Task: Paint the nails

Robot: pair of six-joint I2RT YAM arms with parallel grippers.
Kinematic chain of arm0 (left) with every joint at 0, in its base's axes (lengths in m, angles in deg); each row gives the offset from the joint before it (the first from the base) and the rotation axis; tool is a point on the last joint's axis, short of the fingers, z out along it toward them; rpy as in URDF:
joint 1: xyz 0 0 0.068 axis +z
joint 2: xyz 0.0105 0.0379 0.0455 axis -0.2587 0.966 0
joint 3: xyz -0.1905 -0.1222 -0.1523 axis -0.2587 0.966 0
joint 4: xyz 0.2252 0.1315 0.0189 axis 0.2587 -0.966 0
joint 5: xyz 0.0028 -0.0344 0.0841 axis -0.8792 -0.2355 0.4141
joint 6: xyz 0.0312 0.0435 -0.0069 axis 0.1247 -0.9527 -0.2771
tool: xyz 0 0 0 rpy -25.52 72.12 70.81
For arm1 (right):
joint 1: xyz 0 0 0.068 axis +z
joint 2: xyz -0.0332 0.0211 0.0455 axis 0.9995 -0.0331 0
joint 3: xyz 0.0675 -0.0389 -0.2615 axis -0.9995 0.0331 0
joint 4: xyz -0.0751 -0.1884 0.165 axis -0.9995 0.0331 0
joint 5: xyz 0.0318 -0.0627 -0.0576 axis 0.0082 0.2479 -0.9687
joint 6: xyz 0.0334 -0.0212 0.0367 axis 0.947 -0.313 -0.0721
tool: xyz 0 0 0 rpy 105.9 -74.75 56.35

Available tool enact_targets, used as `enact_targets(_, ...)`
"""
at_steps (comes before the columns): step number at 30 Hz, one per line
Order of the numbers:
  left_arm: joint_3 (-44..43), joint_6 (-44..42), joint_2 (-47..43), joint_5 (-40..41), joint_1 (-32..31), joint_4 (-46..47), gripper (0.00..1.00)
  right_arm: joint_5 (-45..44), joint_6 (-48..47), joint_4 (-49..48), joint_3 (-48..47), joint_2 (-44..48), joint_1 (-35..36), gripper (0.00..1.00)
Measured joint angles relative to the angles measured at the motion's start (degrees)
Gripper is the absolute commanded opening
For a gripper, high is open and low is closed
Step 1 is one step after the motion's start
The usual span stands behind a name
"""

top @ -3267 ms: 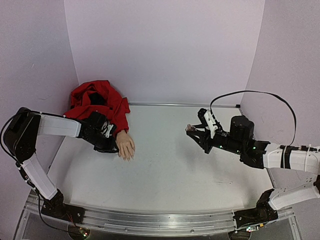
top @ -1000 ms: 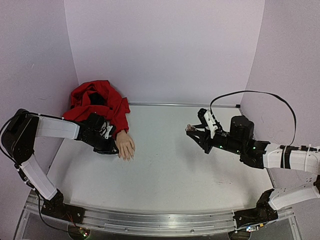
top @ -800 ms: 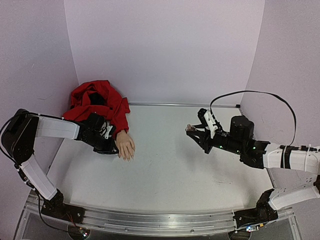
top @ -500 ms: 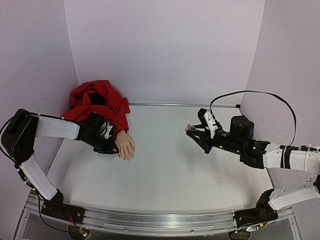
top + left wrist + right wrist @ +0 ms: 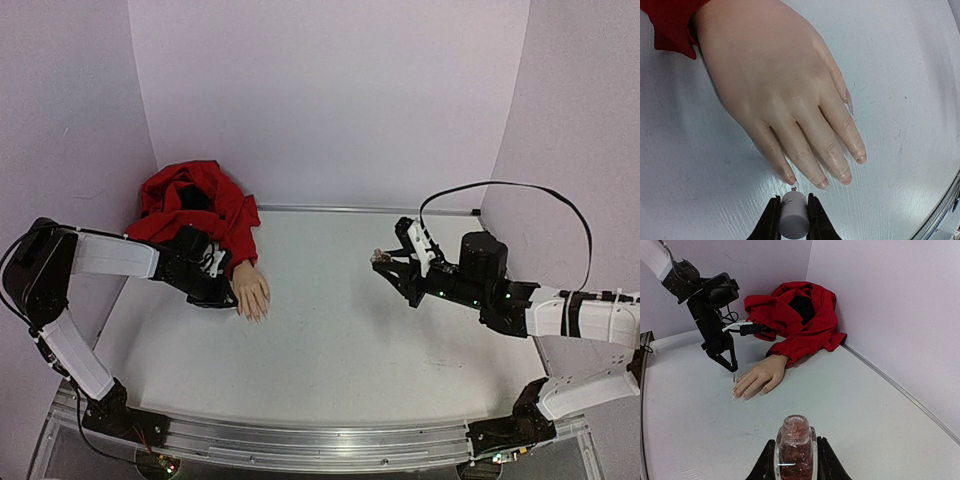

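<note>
So, the nails [image 5: 823, 184] here are tiny pale tips on a flesh-coloured mannequin hand [image 5: 775, 85], which lies palm down near the left edge of the table [image 5: 350, 330], fingers aimed at the near edge. Its red sleeve [image 5: 200, 205] is heaped back in the far left corner. My guess is the nails are hard, smooth and a bit slick, and there's nothing on them to grab, so the only contact should be soft bristles dragged lightly along each one. The hand itself looks stiff but probably light. On that smooth tabletop I'd expect it to skate if the brush pushes sideways, and if it needs steadying, the wrist or sleeve end is the place, not the fingers. The left gripper [image 5: 793, 220] is clamped tight on the sides of the white cap [image 5: 793, 212]. That's the right handle for the brush, and the tip sits just beside one fingertip nail, though I can't tell if it's actually touching. The right gripper [image 5: 795, 460] is closed around the open polish bottle [image 5: 795, 440], held upright a little right of the table's centre. That's glass and open-topped, so it's slippery and easy to spill if tilted.
</note>
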Motion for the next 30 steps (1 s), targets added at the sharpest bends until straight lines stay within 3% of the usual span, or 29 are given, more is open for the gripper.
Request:
enact_targets(13, 0.2, 0.0, -0.3, 0.4, 0.0, 1.1, 0.0, 0.0, 0.0, 0.0, 0.0, 0.0, 0.0, 0.0)
enact_targets(20, 2.1, -0.1, -5.3, 1.6, 0.0, 3.6, 0.0, 0.0, 0.0, 0.0, 0.0, 0.0, 0.0, 0.0)
enact_targets(30, 2.1, -0.2, -3.4, 1.5, 0.0, 4.7, 0.0, 0.0, 0.0, 0.0, 0.0, 0.0, 0.0, 0.0)
